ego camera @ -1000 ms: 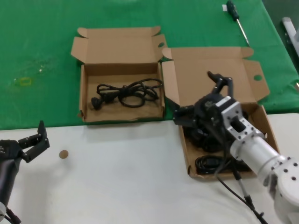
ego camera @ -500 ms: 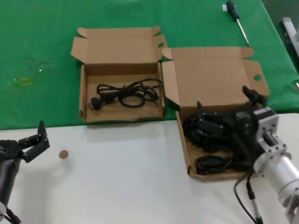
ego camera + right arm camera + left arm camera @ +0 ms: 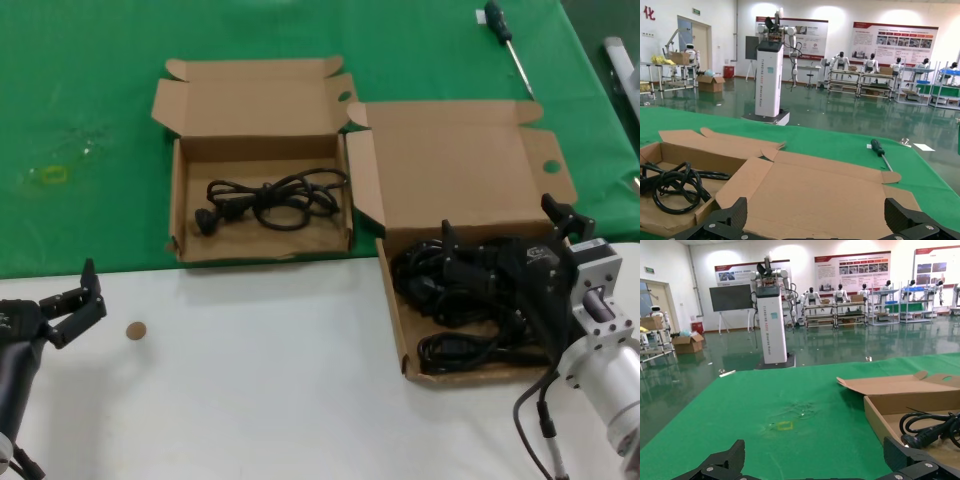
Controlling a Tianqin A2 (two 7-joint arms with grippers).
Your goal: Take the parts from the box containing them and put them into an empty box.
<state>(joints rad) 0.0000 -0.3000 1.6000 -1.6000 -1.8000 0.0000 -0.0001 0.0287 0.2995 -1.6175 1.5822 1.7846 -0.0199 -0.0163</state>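
Several black cords (image 3: 440,285) lie piled in the wider cardboard box (image 3: 393,320) at the right, its lid (image 3: 450,165) folded back. My right gripper (image 3: 500,220) hovers low over that pile, open, with nothing between its fingers; in the right wrist view the right gripper (image 3: 817,222) frames only bare lid cardboard (image 3: 815,190). The narrower box (image 3: 178,200) to the left holds one looped cord (image 3: 270,195). My left gripper (image 3: 65,310) is parked open over the white table at the near left, and in its wrist view the left gripper (image 3: 815,465) faces green cloth.
A green-handled screwdriver (image 3: 505,40) lies on the green cloth behind the boxes. A small brown disc (image 3: 136,330) sits on the white table near the left gripper. The two boxes stand side by side, almost touching.
My right gripper has swung to the right and nearer to me over the wider box, still empty. The left arm and the cord in the narrower box have not moved.
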